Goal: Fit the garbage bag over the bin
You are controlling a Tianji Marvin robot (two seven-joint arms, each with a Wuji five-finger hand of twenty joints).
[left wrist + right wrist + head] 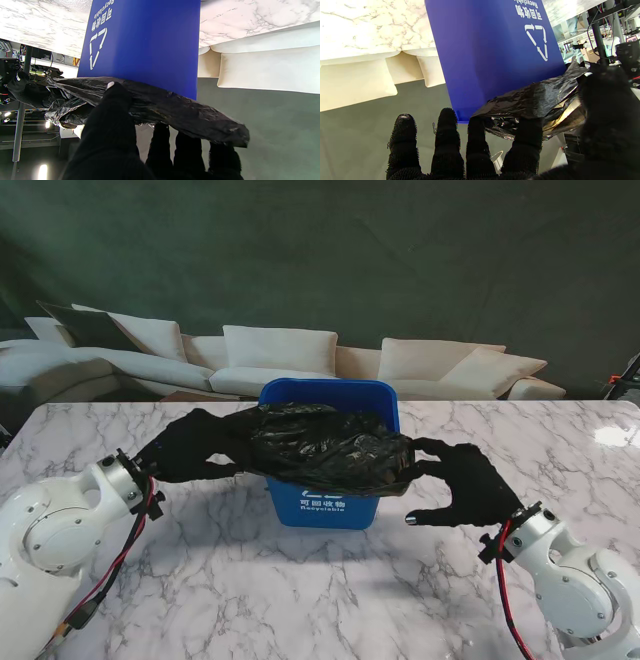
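A blue bin [330, 506] stands upright in the middle of the marble table [300, 600], its white recycling mark facing me. A crumpled black garbage bag [322, 446] lies over the nearer part of its mouth; the far rim [330, 385] is bare. My left hand [192, 446], in a black glove, is shut on the bag's left edge. In the left wrist view the thumb [117, 93] presses on the bag [162, 107] with the fingers beneath. My right hand [468, 480] is spread at the bag's right edge. Its fingertips [530, 125] touch the bag [535, 100] and the thumb stands apart.
A cream sofa [280, 350] with cushions runs behind the table's far edge, before a dark green wall. Both white forearms carry red and black cables. Stands and lab gear show beyond the table in the wrist views.
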